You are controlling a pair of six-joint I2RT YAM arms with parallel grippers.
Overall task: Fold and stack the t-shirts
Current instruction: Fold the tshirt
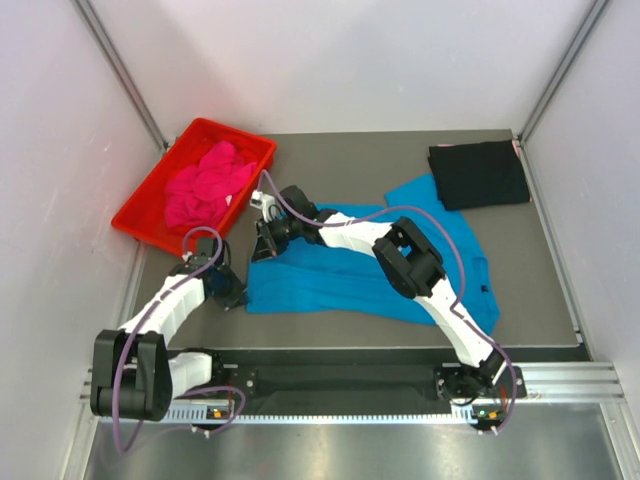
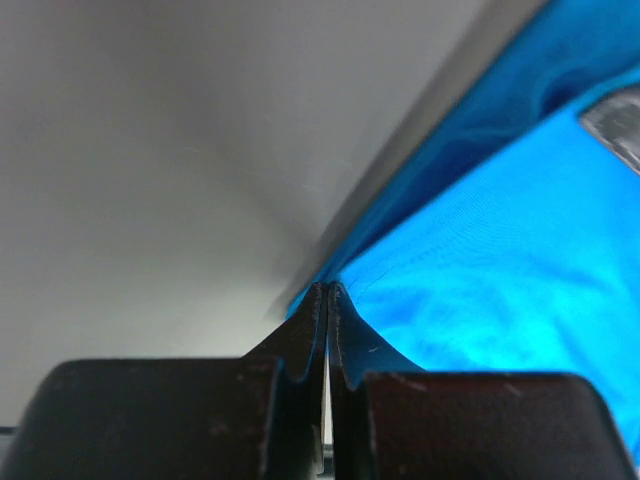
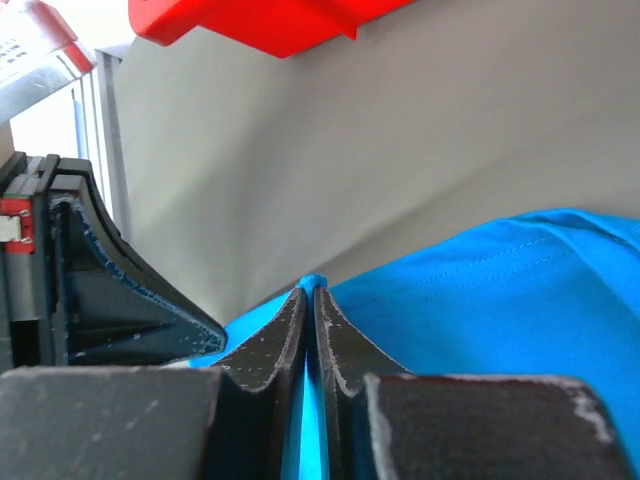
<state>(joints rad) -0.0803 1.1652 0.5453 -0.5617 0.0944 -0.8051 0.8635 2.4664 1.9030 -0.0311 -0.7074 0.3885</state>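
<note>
My left pincer (image 2: 328, 290) and right pincer (image 3: 308, 292) were each clamped on one edge of the turquoise t-shirt (image 1: 300, 290) lying on the counter (image 1: 350, 160), so I judged both should let go of the edge and leave the t-shirt lying flat.

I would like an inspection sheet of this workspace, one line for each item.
Surface: grey table, flat, no spills seen.
Job's things: turquoise t-shirt spread in the middle; black t-shirt folded at far right; pink t-shirt crumpled in the red tray.
Clutter: red tray only, at far left.
Grippers: left gripper and right gripper both shut on the turquoise t-shirt's left edge.
Cables: purple cables run along both arms, one looping above the shirt.
Surroundings: white walls, metal rail at near edge.
</note>
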